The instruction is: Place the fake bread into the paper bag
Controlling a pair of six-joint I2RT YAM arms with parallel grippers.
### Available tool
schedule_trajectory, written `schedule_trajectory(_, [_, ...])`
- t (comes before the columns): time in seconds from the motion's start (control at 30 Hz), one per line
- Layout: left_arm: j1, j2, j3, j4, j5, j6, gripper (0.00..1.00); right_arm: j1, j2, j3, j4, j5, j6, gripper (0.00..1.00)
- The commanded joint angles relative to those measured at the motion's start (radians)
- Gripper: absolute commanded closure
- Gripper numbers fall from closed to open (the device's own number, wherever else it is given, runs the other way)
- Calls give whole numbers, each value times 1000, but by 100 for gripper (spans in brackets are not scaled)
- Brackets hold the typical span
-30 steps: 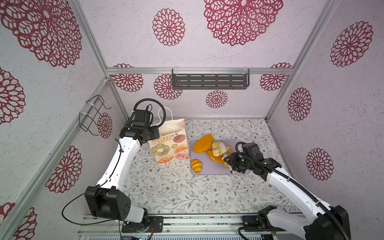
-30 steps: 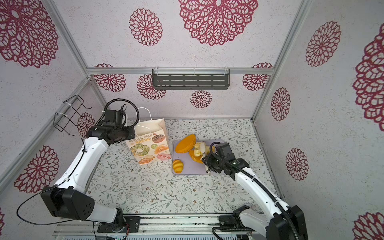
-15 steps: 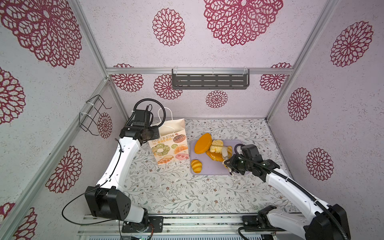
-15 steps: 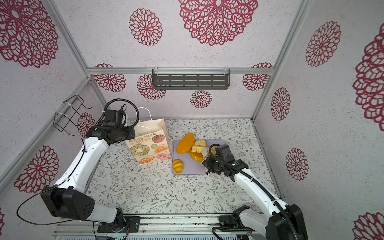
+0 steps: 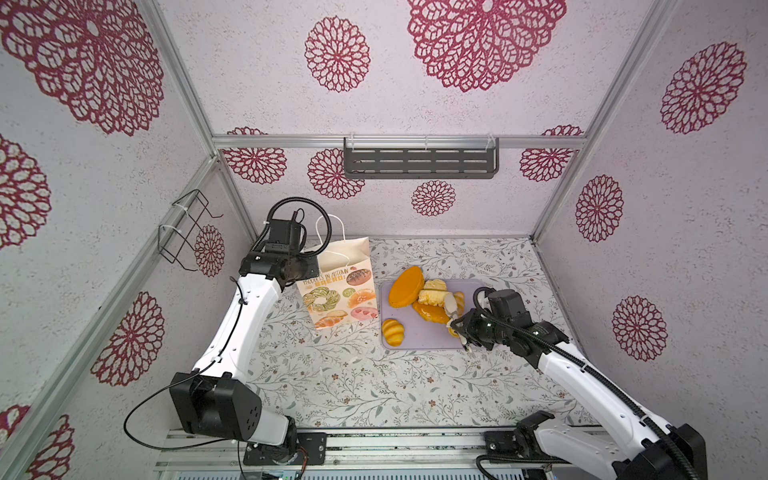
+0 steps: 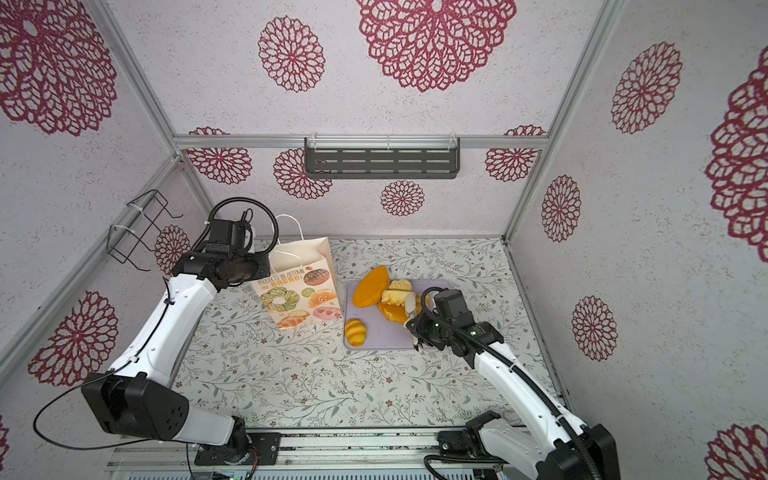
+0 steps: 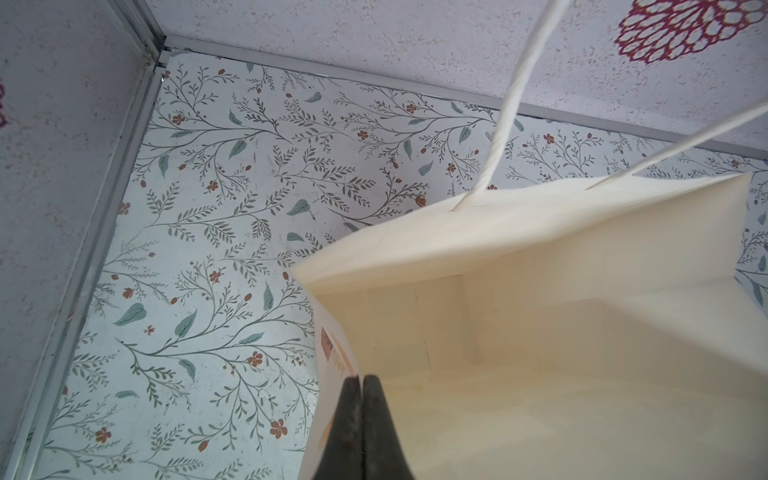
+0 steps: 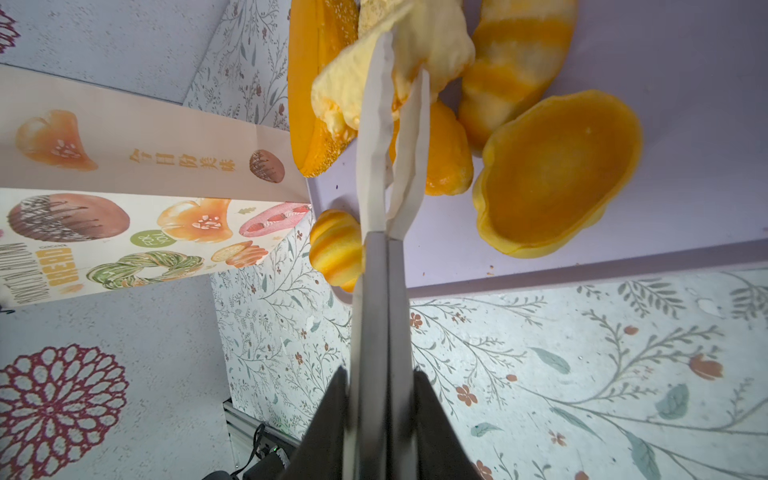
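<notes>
The floral counter [image 5: 332, 374] carries everything; toward its back left the paper bag [image 5: 338, 286] stands upright with its mouth open, and the left wrist view shows the visible part of its inside bare. The left gripper [image 7: 360, 380] has its jaws clenched on the bag's front rim, apparently to keep the mouth spread. Just beside the bag lies the lilac tray [image 5: 419, 343]; the fake bread [image 5: 428, 311] is all on it, 6 pieces in the right wrist view: a big orange loaf [image 5: 405, 286], a cupped orange piece [image 8: 557, 174], a striped loaf [image 8: 515, 62], a glossy orange bun [image 8: 436, 153], the pale cream loaf [image 8: 436, 45] on top of the heap, and 1 small striped bun [image 5: 392, 331] apart from the rest at the tray's edge nearest the bag.

The change is at the right gripper [image 8: 403, 62]; 1 second ago its long white jaws stood partly apart at the heap, and now they are closer together at the pale cream loaf. The grasp of 1 piece therefore looks still to be made, with nothing bagged yet; the likely next move is to open the jaws again for a grip on the loaf; the jaws are thin and the loaf looks soft, so it could slip.
</notes>
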Motion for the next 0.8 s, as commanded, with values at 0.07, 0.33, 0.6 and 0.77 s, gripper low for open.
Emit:
schedule_trajectory(0.07, [-2, -12, -14, -7, -9, 11, 100, 4, -30, 37, -97, 31, -57, 79])
schedule_trajectory(0.33, [-4, -9, -14, -8, -13, 10, 100, 4, -70, 41, -107, 23, -23, 64])
schedule_trajectory(0.6, [-5, -7, -15, -10, -42, 18, 100, 5, -114, 103, -301, 67, -71, 58])
schedule_trajectory(0.77, [-8, -3, -15, -6, -14, 15, 100, 3, -153, 153, -409, 135, -96, 54])
